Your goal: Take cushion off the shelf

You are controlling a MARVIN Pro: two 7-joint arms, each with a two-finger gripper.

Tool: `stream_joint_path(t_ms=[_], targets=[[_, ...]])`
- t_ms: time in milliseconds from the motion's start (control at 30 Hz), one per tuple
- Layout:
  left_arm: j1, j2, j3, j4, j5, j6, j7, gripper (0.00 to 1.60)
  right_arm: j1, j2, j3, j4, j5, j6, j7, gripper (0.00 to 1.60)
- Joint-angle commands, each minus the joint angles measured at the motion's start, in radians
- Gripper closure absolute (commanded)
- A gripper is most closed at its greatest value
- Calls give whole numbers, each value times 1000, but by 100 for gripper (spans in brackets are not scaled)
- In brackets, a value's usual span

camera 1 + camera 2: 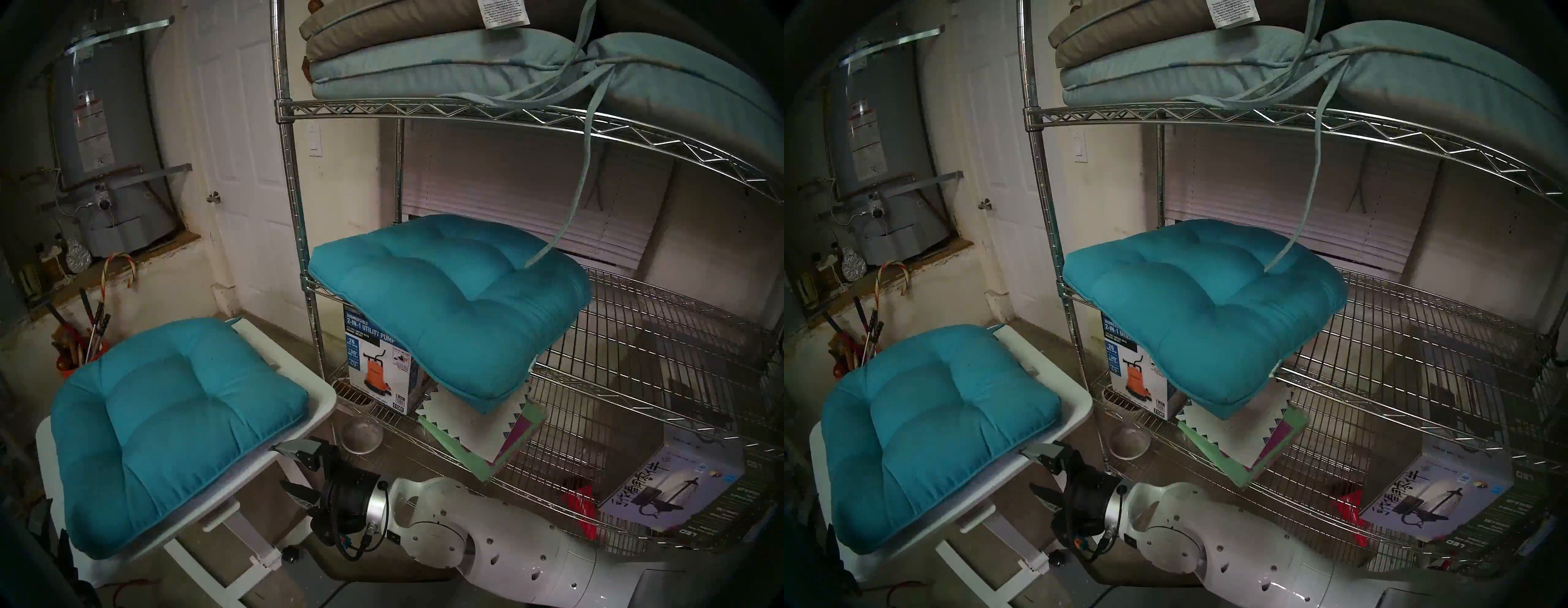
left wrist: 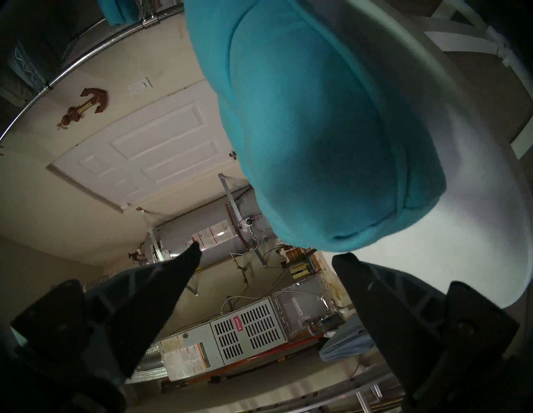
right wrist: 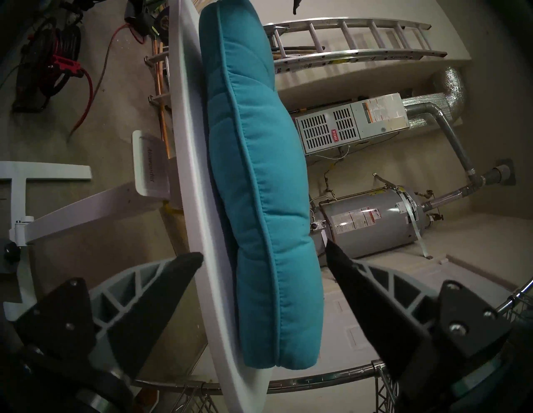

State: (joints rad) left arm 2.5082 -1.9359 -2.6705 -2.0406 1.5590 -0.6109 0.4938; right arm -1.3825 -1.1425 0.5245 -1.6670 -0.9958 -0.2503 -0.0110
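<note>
Count, teal tufted seat cushions: two. One teal cushion on the table (image 1: 169, 429) lies flat on the small white table (image 1: 316, 405). One teal cushion on the shelf (image 1: 449, 305) sits on the middle tier of the chrome wire shelf (image 1: 424, 109), its front edge overhanging the tier.

Top tier: a stack of flat pads, at least two pale blue pads (image 1: 424, 68) and a tan pad (image 1: 382, 25) above them. One pad tie (image 1: 572, 204) hangs down onto the shelved teal cushion.

Lower tiers: one utility pump box (image 1: 373, 365), one lamp box (image 1: 674, 479), one stack of coloured paper sheets (image 1: 479, 429), one metal bowl (image 1: 362, 434).

Grippers: two. Right gripper (image 1: 292, 469) sits level at the table's near-right edge. Its jaws are spread, empty: in the right wrist view one finger lies beside the tabletop edge, the other beyond the cushion, nothing pinched. From this gripper the tabled cushion is at about 10 o'clock in the head view, just beside it; the shelved cushion is at 1 o'clock, well apart.

Left gripper (image 2: 265, 256) shows clearly only in its own wrist view: jaws wide apart, empty, with the tabled cushion's corner just past the fingertips at 12 to 1 o'clock.

Background: one water heater (image 1: 93, 127), one furnace (image 3: 352, 124), one ladder (image 3: 360, 37), one white door (image 1: 242, 148).
</note>
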Motion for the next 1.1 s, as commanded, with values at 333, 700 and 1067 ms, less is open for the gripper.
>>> stream_joint_path(t_ms=[333,700,1067], targets=[[86,-71,-42,-81,-17,-81,115,0,-51,49,18,-109,-17,32,-24,0],[101,-71,-8,-191,17,-115,169,0,-104,173,100,-198,12,57,-77,0],[130,-71,106,-282,94,-91,217,0,-186,322,221,-283,83,79,-158,0]])
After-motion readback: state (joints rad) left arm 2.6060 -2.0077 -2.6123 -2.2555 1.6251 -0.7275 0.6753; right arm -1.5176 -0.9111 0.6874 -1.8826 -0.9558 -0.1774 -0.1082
